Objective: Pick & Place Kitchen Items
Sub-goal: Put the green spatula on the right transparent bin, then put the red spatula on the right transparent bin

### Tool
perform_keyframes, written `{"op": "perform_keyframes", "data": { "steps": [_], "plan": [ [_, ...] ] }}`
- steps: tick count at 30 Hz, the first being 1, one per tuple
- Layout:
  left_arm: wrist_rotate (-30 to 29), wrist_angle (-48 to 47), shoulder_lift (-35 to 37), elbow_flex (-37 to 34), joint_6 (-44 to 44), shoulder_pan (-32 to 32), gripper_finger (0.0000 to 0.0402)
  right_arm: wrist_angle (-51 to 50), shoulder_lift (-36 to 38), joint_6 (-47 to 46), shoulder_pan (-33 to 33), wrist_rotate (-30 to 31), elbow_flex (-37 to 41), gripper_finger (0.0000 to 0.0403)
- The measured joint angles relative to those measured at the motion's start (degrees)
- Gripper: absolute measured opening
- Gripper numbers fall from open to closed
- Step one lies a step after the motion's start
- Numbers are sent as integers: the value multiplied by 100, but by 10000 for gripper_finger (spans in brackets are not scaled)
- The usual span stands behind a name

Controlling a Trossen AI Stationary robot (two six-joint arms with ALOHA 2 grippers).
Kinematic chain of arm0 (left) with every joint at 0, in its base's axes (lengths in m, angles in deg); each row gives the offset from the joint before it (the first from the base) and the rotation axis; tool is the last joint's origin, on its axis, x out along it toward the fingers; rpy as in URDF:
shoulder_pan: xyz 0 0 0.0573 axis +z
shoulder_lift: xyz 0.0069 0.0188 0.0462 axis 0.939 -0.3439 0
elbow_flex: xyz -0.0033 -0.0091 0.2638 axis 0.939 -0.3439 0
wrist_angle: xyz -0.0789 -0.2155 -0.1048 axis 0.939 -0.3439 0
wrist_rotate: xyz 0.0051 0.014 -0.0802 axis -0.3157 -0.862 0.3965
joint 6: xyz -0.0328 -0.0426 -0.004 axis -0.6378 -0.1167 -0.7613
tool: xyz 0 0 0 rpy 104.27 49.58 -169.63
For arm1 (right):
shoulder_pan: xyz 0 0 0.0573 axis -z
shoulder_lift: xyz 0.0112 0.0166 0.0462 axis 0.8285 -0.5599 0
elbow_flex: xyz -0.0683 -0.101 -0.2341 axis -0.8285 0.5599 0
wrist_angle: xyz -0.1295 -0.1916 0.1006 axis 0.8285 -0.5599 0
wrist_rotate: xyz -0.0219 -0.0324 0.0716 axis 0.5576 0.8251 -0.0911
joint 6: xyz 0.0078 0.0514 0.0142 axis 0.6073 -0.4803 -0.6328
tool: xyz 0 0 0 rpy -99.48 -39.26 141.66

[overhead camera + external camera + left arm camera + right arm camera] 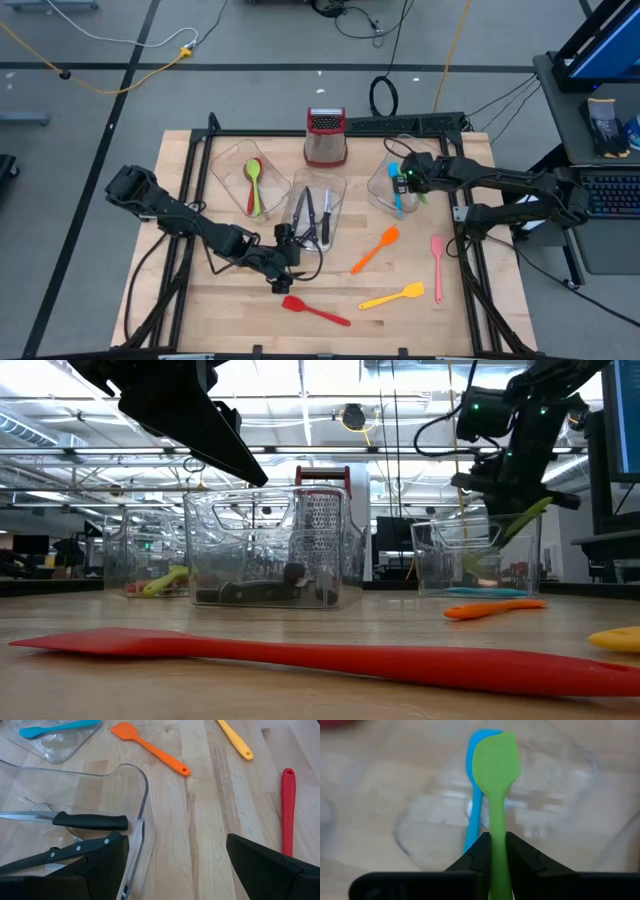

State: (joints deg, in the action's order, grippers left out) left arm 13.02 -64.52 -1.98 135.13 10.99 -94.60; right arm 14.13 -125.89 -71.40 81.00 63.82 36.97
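Presently the right hand [498, 851] pinches a green spatula [496, 765] above the right tub [383, 190], over a blue spatula [476, 795]; release low, blade inside the walls. Left hand [175, 865], spread, hovers beside the knife tub [135, 790], near the red spatula [315, 310] on the bench [470, 320].

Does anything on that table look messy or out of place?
Four spatulas lie loose on the wood outside the tubs: red, orange, yellow and pink. Nothing looks spilled or broken. The right pincer holds a green spatula over the right tub.
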Motion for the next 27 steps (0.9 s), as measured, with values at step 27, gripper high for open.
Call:
{"op": "perform_keyframes", "data": {
  "steps": [27],
  "plan": [
    [2, -9, 0, 0, 144, -94, 335, 2041, -296, -992, -80, 298, 689, 128]
  ]
}}
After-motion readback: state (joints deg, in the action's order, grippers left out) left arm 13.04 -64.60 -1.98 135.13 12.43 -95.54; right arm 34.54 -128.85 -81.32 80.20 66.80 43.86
